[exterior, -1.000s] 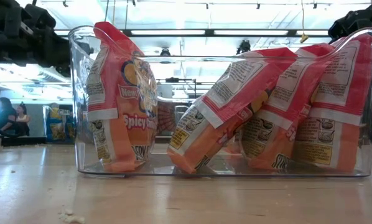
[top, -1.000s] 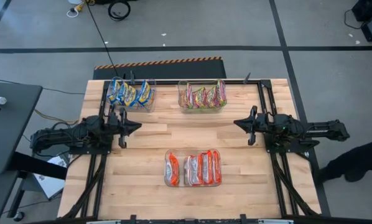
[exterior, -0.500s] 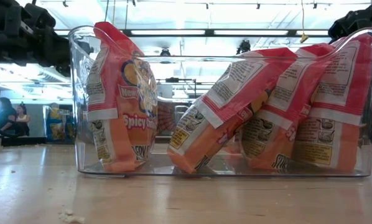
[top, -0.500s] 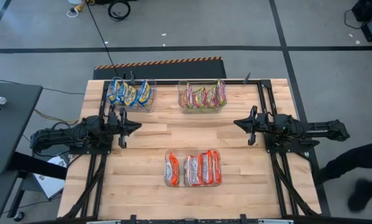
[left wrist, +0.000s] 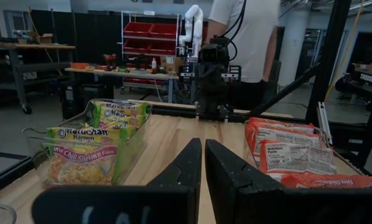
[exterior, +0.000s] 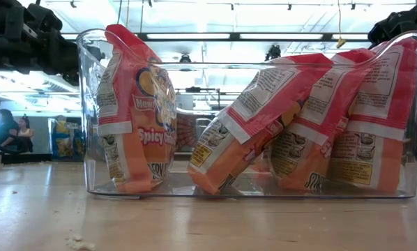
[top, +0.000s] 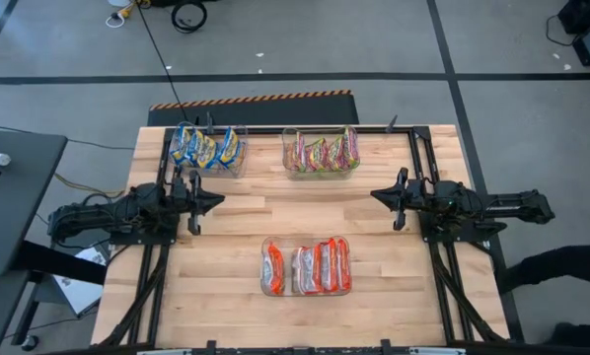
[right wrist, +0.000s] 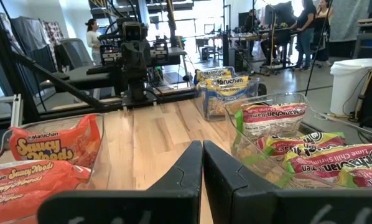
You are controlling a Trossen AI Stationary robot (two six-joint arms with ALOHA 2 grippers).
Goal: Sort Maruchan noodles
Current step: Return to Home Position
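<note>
The Maruchan noodles stand on edge in three clear bins. Blue-yellow packets (top: 207, 148) fill the far-left bin and green-pink ones (top: 321, 154) the far-middle bin. The red-orange packets (top: 307, 266) are in the near-middle bin, leaning on each other and on the bin walls (exterior: 250, 125). My left gripper (top: 216, 200) hovers level over the table's left side, shut and holding nothing (left wrist: 203, 162). Facing it from the right side is my right gripper (top: 379, 195), also shut and holding nothing (right wrist: 202, 158).
Bare wooden table top (top: 295, 212) lies between the two grippers and the bins. A black frame (top: 420, 148) runs along the table's sides. A person in a white T-shirt and dark trousers (top: 561, 261) is beside the table's right edge, behind my right arm.
Both arms and all packets have kept still. Only the person beside the table's right edge has shifted.
</note>
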